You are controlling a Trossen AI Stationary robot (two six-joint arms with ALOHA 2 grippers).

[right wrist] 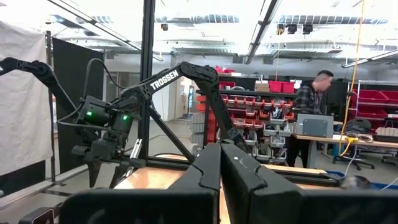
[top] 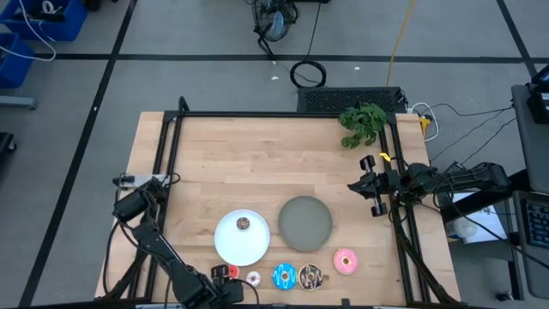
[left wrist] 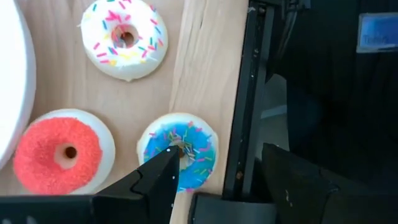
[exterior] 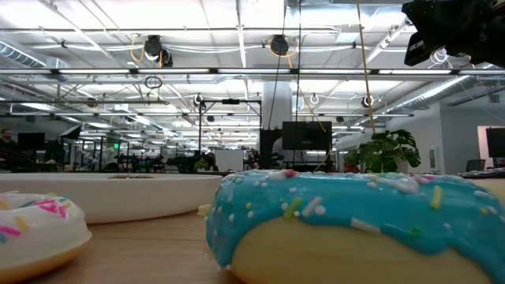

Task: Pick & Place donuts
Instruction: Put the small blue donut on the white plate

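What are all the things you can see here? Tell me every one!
Table: one, light wood, under everything.
White plate: one, near the front of the table.
Grey plate: one, beside the white plate.
Tiny brown donut: one, on the white plate.
Pink donut: one, on the table, front right.
Big blue donut: one, front edge.
Brown sprinkled donut: one, beside the big blue donut.
Tiny red donut: one, front edge.
Tiny whitish donut: one, near the red one.
Tiny blue donut: one, under a left finger.
Plant: one, green, back right.
Person: one, in the room behind.
Left gripper: open, over the tiny donuts.
Right gripper: shut, at the table's right side.
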